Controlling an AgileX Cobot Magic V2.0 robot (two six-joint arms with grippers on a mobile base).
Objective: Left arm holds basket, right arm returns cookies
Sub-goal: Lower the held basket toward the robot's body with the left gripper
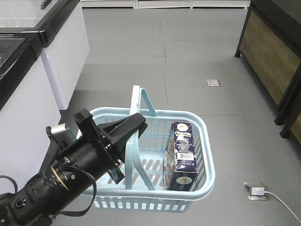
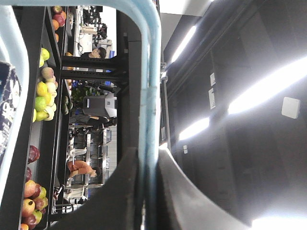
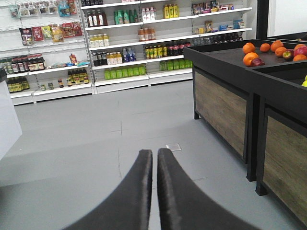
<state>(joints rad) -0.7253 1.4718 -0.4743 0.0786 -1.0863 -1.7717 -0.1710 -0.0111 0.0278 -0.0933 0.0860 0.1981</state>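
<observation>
**Front view**, left to right: white freezer cabinets (image 1: 61, 56); the left arm (image 1: 66, 176), its gripper (image 1: 140, 125) clamped on one hoop handle (image 1: 133, 141) of the basket (image 1: 207, 160); the cookies (image 1: 183, 155) standing upright inside the basket against its right wall, barcode label towards the camera; a floor socket (image 1: 256, 190).

**Left wrist view** alone shows the grip closely. Both black fingers (image 2: 120, 191) press the blue handle between them, with a fruit display (image 2: 41, 96) behind.

**Right wrist view** alone shows the right gripper (image 3: 156, 155). Its fingers are together and hold nothing, and it points over bare floor between bottle shelves (image 3: 124, 52) and a produce stand (image 3: 225, 96).
</observation>
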